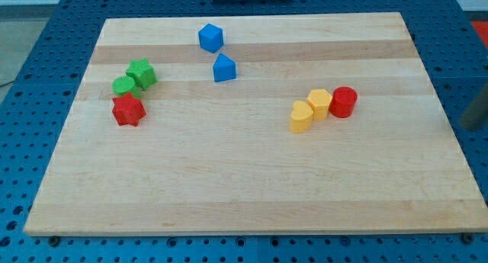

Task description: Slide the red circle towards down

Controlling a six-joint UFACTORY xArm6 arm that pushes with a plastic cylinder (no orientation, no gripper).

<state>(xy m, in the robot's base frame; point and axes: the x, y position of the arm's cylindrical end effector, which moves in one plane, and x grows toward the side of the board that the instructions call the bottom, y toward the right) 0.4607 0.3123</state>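
The wooden table point(252, 194) is filling most of the view, sitting on a blue perforated base point(30, 65). A blurred dark shape point(476, 110) is showing at the view's right edge, likely the rod, and my tip is showing there, off the wooden table to the right of the red circle; there is no gripper on this rig, so no open or closed state to report. Blocks are sitting in three groups: at the view's left a green star-like block point(142, 73), a green rounded block point(123, 85) touching it and a red star-like block point(128, 110) just below; near the top centre a blue hexagon-like block point(210, 37) and a blue pointed block point(224, 68); right of centre a yellow heart-like block point(302, 117), a yellow block point(319, 103) and the red circle point(343, 101), lying in a touching row with the red circle at the right end. Judging the step: the approach is pending, nothing is contacting the red circle. The next move is calling for the tip coming in above the red circle, on its top side, then pushing straight towards the view's bottom, keeping clear of the yellow block touching it.
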